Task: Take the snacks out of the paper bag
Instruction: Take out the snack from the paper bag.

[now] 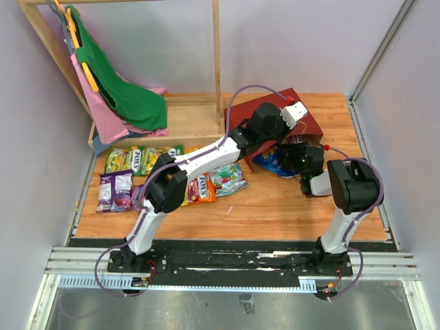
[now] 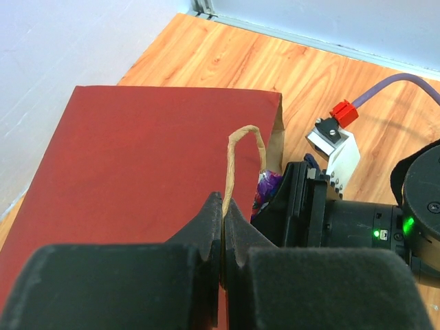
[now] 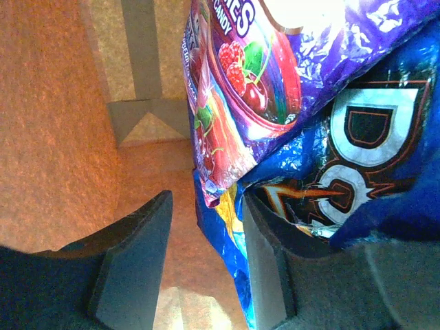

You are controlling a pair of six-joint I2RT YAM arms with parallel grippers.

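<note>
Paper bag: the large dark red paper bag (image 1: pixel 306 118), brown kraft inside, lies on its side at the far right of the wooden table (image 1: pixel 275 206), with its mouth toward the right arm.
Left gripper: the left gripper (image 2: pixel 222 203) has its fingers pressed together on the thin tan loop handle (image 2: pixel 244 137), lifting the mouth's upper lip.
Right gripper: the right gripper (image 3: pixel 206 199) is inside the mouth with its fingers moderately apart and nothing pinched yet.
Chip bag: the large glossy blue Doritos chip bag (image 3: pixel 364 137) lies mostly inside. Its crinkled edge runs between the right fingers, and one end shows outside the mouth in the top view.
Candy packet: a glossy purple candy packet (image 3: pixel 240 82) printed with berries rests against the chip bag, deeper in.
Already out: small glossy packets (image 1: pixel 137 159) in green, yellow, purple, orange and red lie on the left of the table, the nearest right beside the paper bag.
Step in hand: likely gripping the chip bag's edge to draw it out.
Doing it well: close only on the film between the fingers, clear of the kraft floor. Pull low and straight out through the mouth while the left gripper holds the handle up so the opening does not sag.
Watch for: slick film may slip from a shallow pinch, so bite further onto the edge. The purple packet may ride along or slide back. A hard tug could drag the paper bag or strain the handle.
</note>
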